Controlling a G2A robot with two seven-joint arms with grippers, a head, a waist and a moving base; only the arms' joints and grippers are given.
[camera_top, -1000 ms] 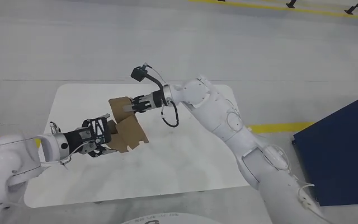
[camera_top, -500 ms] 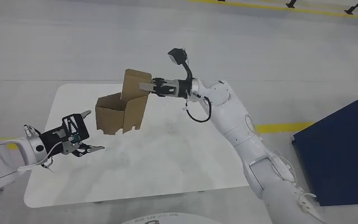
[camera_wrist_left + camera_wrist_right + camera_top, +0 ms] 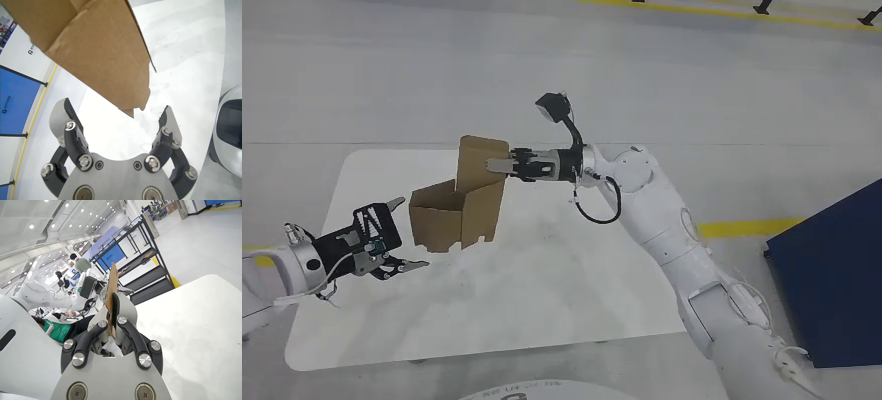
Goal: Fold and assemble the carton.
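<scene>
A brown cardboard carton hangs above the white table, opened into a box shape with one flap raised. My right gripper is shut on that upper flap, seen edge-on between its pads as the carton flap. My left gripper stands open to the left of the carton, apart from it, low over the table. In the left wrist view the carton hangs above the left gripper, its lower corner near the gap between the fingers without touching them.
The table's near and right parts are bare. A dark blue panel stands off the table at the right. A black shelf rack stands beyond the table's left edge.
A second ago both grippers were at the flat carton; the right gripper lifted it away and it opened. Since half a second ago the carton shifted slightly left and down; the left gripper stayed put.
</scene>
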